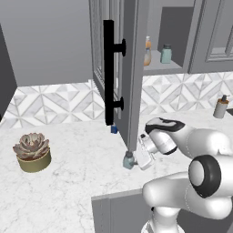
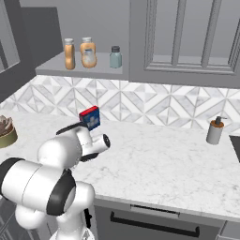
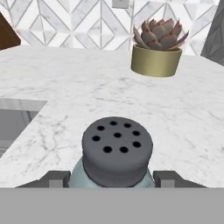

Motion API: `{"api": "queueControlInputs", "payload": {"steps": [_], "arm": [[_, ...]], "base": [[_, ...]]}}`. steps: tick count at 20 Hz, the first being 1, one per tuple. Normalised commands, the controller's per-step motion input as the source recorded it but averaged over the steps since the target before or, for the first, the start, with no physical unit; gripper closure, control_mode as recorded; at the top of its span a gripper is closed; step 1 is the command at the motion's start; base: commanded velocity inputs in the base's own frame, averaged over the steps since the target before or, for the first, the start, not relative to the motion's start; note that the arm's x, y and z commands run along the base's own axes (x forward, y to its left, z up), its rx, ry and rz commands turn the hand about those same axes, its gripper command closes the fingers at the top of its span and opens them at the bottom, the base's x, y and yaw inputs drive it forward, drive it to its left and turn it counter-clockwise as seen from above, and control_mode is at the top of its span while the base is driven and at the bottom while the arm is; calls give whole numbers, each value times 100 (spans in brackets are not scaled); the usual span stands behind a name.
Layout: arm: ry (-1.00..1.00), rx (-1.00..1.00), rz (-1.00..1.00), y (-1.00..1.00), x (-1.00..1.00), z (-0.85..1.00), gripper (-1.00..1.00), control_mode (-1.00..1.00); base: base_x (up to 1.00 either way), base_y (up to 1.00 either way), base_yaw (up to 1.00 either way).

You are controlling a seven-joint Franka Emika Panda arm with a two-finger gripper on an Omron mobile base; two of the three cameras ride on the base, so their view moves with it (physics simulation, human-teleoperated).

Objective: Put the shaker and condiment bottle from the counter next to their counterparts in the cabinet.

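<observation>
Teal translucent shaker (image 3: 114, 168), dark grey holed cap, stands between the tool's (image 3: 114, 178) parted fingers.

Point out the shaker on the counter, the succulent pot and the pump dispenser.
shaker (image 3: 117, 151), hand view, on its dark perforated cap.
succulent pot (image 1: 32, 161), left base view, on its brass-coloured wall.
pump dispenser (image 2: 215, 132), right base view, on its body.

Potted succulent (image 1: 32, 151) — pump dispenser (image 2: 215, 131)
</observation>
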Motion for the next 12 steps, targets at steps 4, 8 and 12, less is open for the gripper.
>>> {"api": "queueControlInputs", "payload": {"steps": [4,8,12], "arm": [[0,-3,-3,0,0,62,100,-100],[0,-5,-4,0,0,69,100,-100],[0,-2,-6,1,1,69,100,-100]], "base": [[0,0,0],[0,0,0],[0,0,0]]}}
